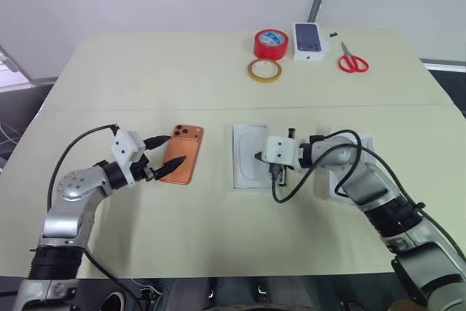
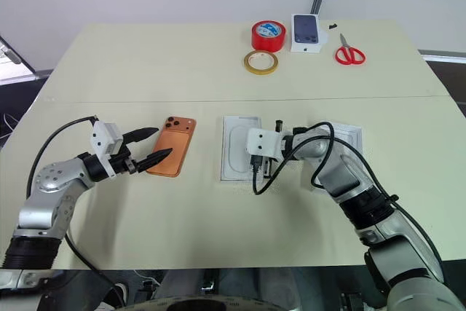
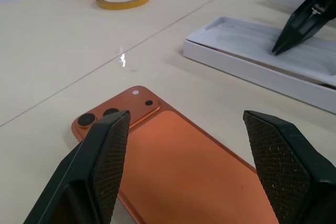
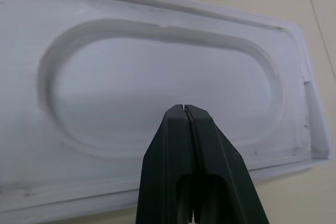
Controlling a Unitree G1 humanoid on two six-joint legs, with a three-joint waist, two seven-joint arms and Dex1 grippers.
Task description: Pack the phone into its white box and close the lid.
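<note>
Pale beige tabletop (image 1: 218, 245) fills the scene, with a grey wall beyond it. Taking the table's middle as the clock's centre, the phone (image 1: 183, 154) lies camera-side up at about 8 o'clock, not yet boxed. The left gripper (image 1: 164, 154) hovers at the phone's near end with its black fingers (image 3: 107, 156) spread wide and empty, one on each side of the phone's body in the left wrist view. At about 5 o'clock sits a white tray with an oval recess (image 1: 247, 156), seemingly the insert resting in the white box. The right gripper (image 4: 184, 109) points down over that recess, its fingers pinched fully together with nothing between them. Just right of it, partly behind the right arm, lies another white shallow piece (image 2: 349, 136), probably the lid, so the box stands open. Far off at 12 o'clock are a red tape roll (image 1: 271, 43), a tan tape ring (image 1: 263, 70), a small box with a phone picture (image 1: 308, 41) and red scissors (image 1: 352, 60). As a judgement, the task is barely begun: grasping the phone, placing it and closing the lid all remain.
</note>
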